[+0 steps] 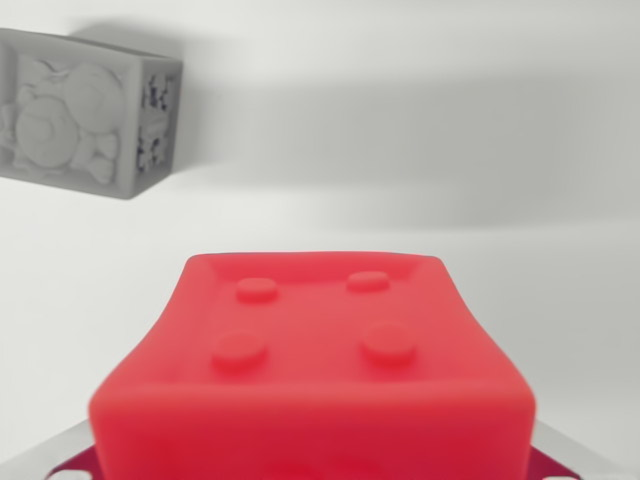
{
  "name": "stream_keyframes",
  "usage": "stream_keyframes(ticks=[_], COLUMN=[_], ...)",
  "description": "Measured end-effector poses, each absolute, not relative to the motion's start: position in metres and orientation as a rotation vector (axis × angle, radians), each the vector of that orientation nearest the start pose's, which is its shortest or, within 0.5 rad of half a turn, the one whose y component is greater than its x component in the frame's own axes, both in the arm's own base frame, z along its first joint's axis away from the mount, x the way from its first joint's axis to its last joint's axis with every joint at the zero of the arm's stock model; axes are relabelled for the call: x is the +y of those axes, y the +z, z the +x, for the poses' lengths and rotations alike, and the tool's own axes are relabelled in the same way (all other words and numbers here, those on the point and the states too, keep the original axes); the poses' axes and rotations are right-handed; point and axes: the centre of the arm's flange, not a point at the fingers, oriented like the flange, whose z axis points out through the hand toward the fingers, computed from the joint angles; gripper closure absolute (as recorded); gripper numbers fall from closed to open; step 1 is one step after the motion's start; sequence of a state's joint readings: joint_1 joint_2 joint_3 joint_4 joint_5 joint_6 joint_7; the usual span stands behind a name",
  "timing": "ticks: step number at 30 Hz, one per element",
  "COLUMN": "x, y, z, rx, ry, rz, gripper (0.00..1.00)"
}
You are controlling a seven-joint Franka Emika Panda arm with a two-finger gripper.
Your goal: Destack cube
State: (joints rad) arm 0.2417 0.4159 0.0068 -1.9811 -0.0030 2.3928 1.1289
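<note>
A: Where the wrist view begins at its near edge, what fills it?

B: A red cube [312, 370], very close and blurred at its front. Its top face shows a raised rim and four round studs in a square pattern.

A: And the jaws?

B: Only pale metal slivers show at the bottom corners, beside the cube's lower edges. Whether they pinch it or stand spread, I cannot tell.

A: Anything else on the counter [450, 200]?

B: A grey cube [85, 112] sits far off at the upper left, well apart from the red one, tilted in the picture. One face carries a moulded cartoon figure in relief; the adjoining face has small dark marks, too blurred to read.

A: Is anything beneath the red cube?

B: Hidden; I cannot tell.
</note>
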Motion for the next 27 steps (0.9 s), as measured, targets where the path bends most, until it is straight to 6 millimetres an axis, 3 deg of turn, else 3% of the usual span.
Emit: stream_keyframes(ticks=[27], x=[0.104], y=[0.252], z=[0.567], rx=[1.201], ry=[0.006], rz=[-2.906], gripper=[1.00])
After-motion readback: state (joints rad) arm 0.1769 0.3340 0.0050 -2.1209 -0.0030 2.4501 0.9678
